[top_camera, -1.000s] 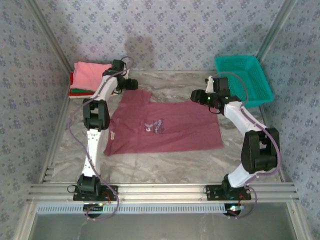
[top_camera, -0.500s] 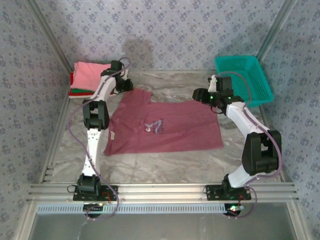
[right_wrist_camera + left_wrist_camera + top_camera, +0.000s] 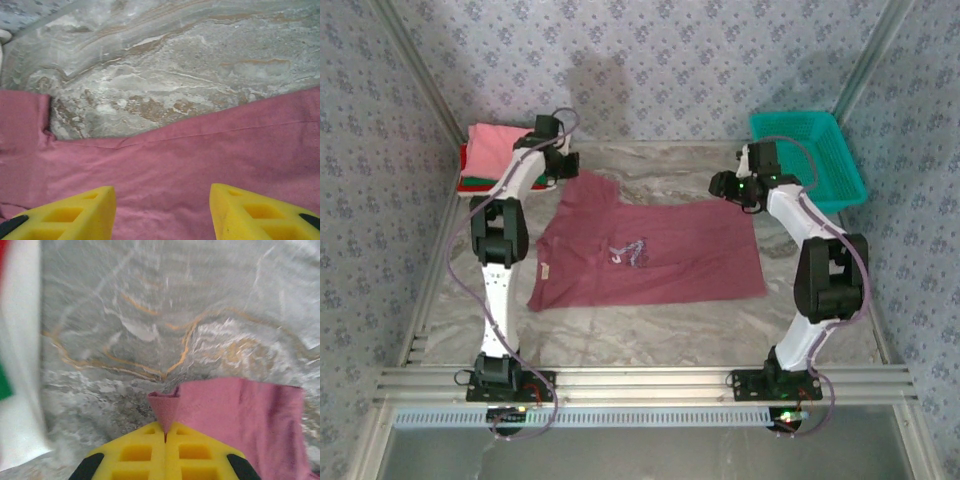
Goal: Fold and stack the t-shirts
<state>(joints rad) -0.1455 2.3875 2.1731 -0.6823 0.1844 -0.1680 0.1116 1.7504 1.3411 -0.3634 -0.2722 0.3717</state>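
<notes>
Pinching soft maroon cotton t-shirt (image 3: 240,412) corner, left gripper (image 3: 165,434) jaws clenched; right gripper (image 3: 162,202) jaws released over cloth. Grab edge just ahead, lift evenly.

Spread t-shirt (image 3: 650,255) in the middle, folded stack (image 3: 490,155) and basket (image 3: 850,172) behind.
The spread t-shirt lies flat at the centre of the table (image 3: 820,300), with the folded stack at far left and the basket at far right. The left hand (image 3: 165,437) grips its far-left corner, near the stack; the right hand (image 3: 162,192) hangs over its far-right edge.
</notes>
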